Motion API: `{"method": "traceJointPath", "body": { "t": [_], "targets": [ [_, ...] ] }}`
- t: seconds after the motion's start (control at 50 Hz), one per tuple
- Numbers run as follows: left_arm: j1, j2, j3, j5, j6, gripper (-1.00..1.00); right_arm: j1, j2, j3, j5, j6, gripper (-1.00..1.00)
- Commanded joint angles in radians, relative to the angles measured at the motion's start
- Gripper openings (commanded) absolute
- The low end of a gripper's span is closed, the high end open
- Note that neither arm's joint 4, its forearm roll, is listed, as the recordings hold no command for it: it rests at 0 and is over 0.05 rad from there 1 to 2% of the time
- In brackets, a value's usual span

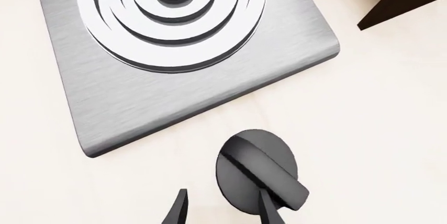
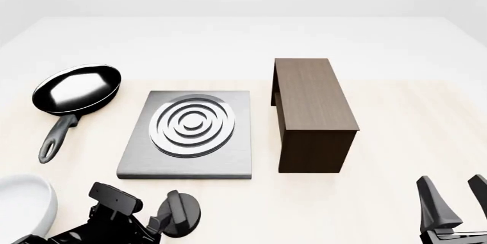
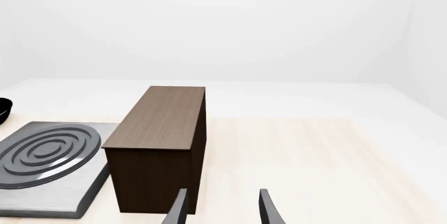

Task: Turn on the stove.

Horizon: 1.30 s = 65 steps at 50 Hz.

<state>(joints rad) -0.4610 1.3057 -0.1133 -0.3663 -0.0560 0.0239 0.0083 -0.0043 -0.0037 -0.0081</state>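
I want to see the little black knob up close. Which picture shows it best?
The left wrist view: the knob is at its lower middle, ridge plain, by the left gripper. In the front view the knob is small and partly hidden. The right wrist view misses it.

**Item count: tabletop**

One stove (image 2: 190, 135) slab, centre, bearing one set of concentric rings. One black knob (image 2: 181, 214) at 6 o'clock of the slab. One frying pan (image 2: 74, 93) at 10 o'clock. One wooden cabinet (image 2: 312, 110) at 3 o'clock. One white bowl (image 2: 23, 207), partly cropped, at 8 o'clock.
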Motion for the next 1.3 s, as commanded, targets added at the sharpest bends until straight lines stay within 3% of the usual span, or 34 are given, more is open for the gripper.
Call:
{"method": "traceJointPath", "body": {
  "t": [0.02,0.36,0.38,0.6,0.82,1.18,1.3],
  "targets": [
    [-0.06,-0.036,-0.023,0.06,-0.047,1.0,0.0,0.0,0.0,0.0,0.0,1.0],
    [-0.08,-0.057,-0.081,0.113,-0.064,1.0,0.0,0.0,0.0,0.0,0.0,1.0],
    [-0.009,-0.232,-0.019,0.22,-0.042,1.0,0.001,-0.001,0.0,0.0,-0.001,1.0],
    [0.055,-0.371,-0.043,0.356,-0.023,1.0,0.001,-0.001,0.0,0.0,-0.001,1.0],
    [0.077,-0.596,-0.161,0.601,-0.029,1.0,0.001,-0.001,0.0,0.0,-0.001,1.0],
    [0.214,-0.567,-0.304,0.631,0.011,1.0,0.002,-0.001,0.0,0.0,-0.001,1.0],
    [0.307,-0.534,-0.384,0.619,0.018,1.0,0.002,-0.001,0.0,0.0,-0.001,1.0]
  ]
}}
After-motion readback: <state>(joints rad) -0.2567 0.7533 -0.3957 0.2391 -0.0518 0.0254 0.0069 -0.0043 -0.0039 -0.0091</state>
